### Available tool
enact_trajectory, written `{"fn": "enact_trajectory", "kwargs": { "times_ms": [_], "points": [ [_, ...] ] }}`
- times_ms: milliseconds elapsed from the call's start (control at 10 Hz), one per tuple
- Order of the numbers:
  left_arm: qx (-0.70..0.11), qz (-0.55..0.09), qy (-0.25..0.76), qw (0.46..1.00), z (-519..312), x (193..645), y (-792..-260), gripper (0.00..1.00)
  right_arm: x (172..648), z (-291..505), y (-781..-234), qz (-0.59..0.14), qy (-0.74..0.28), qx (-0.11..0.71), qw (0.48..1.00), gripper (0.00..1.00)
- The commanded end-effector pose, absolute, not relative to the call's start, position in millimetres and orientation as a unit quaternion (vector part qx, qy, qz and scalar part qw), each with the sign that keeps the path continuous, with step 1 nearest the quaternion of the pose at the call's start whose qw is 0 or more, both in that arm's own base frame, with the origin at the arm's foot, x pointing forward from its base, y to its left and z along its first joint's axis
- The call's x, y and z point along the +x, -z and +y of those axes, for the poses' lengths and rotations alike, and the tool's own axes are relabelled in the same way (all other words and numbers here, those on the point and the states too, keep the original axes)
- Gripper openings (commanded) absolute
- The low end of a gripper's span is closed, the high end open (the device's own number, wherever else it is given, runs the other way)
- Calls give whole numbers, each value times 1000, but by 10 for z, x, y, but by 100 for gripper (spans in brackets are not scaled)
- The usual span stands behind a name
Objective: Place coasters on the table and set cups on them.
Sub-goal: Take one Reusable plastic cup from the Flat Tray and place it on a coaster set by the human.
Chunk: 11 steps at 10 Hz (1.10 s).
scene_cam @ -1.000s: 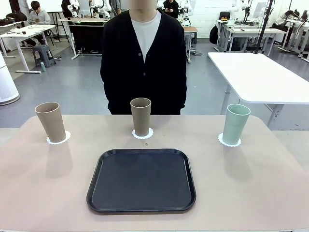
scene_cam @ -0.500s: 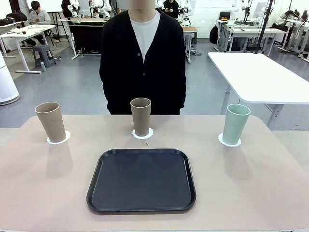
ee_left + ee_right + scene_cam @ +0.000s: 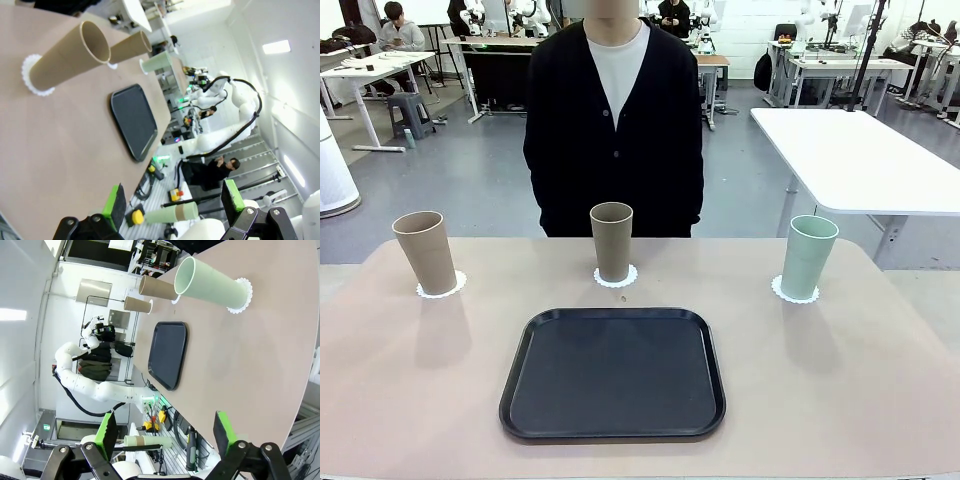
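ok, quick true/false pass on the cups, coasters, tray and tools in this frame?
1. Each tall tapered cup stands upright on a white scalloped coaster: tan left cup, tan middle cup, mint green cup. True.
2. The black rounded tray holds a cup. False: it holds nothing.
3. The left tool grips a cup. False: open, holding nothing.
4. The right tool is open. True.
5. The mint cup lies tipped over. False: upright.

Three cups in a row, each on its coaster

On the tabletop [image 3: 400, 400], left cup [image 3: 425, 251], middle cup [image 3: 612, 241] and right cup [image 3: 807, 256] stand upright on coasters [image 3: 441, 289] behind the tray [image 3: 613, 374].
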<state>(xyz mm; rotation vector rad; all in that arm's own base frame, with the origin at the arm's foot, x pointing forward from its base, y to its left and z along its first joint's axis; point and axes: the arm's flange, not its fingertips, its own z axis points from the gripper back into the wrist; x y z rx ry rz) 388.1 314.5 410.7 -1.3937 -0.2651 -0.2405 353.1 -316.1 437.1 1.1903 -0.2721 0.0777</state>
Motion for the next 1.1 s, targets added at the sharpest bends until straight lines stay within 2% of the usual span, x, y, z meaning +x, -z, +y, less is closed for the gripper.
{"fn": "enact_trajectory", "kwargs": {
  "times_ms": [0, 1000],
  "points": [
    [-636, -117, 105, 756, 3147, 3878, -4125, 100, 3534, -3172, -4375, -129, -33, 555, 821, 100],
    [-636, -117, 105, 756, 3147, 3878, -4125, 100, 3534, -3172, -4375, -129, -33, 555, 821, 100]
  ]
}}
